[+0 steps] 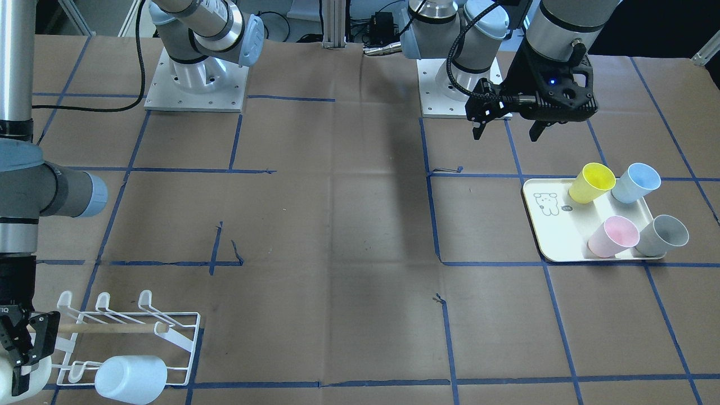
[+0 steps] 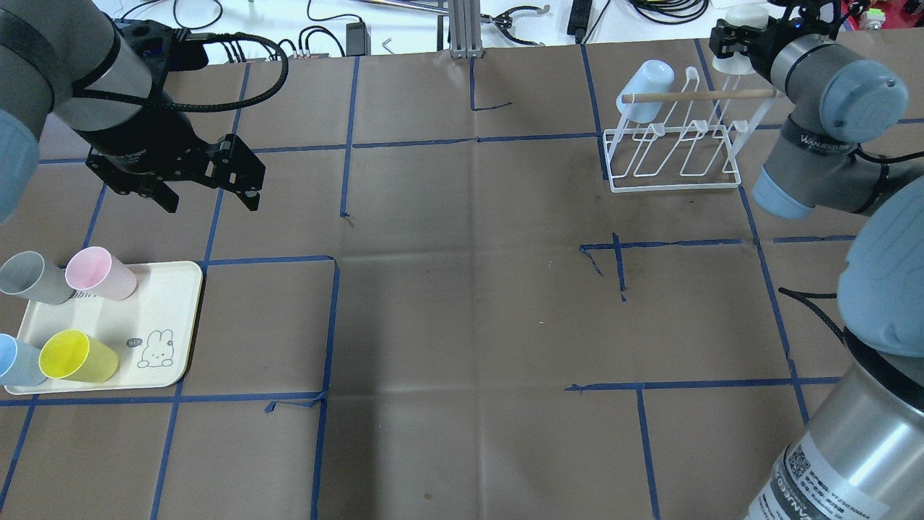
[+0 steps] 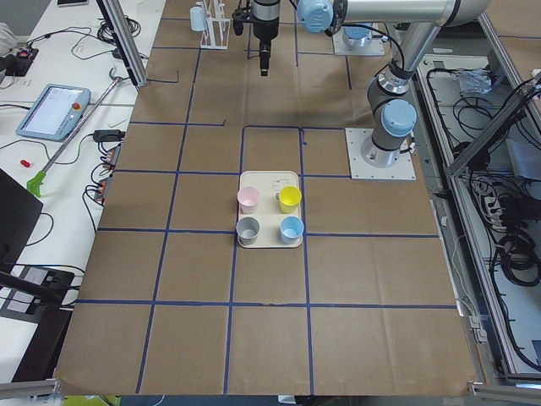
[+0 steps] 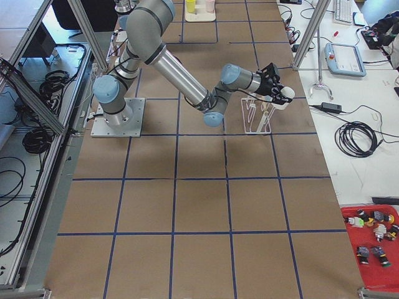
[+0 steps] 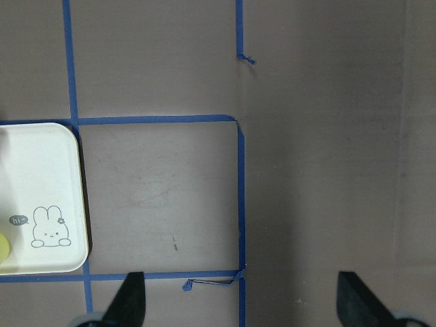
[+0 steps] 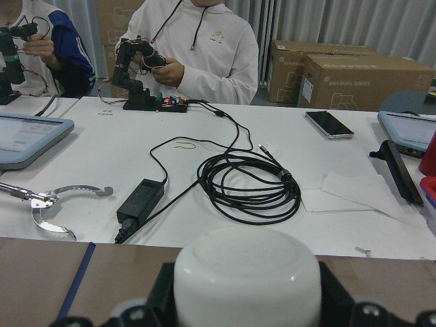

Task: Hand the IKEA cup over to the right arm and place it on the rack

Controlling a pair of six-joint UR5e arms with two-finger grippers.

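Note:
My right gripper is shut on a white cup and holds it at the far right end of the white wire rack, just past the wooden dowel's tip. The front-facing view shows this gripper and cup beside the rack. The right wrist view shows the cup's base between the fingers. A pale blue cup hangs on the rack's other end. My left gripper is open and empty, above the table behind the tray.
A cream tray with a bunny drawing holds a pink cup, a grey cup, a yellow cup and a blue cup. Blue tape lines cross the brown table. A white desk with cables lies beyond the rack.

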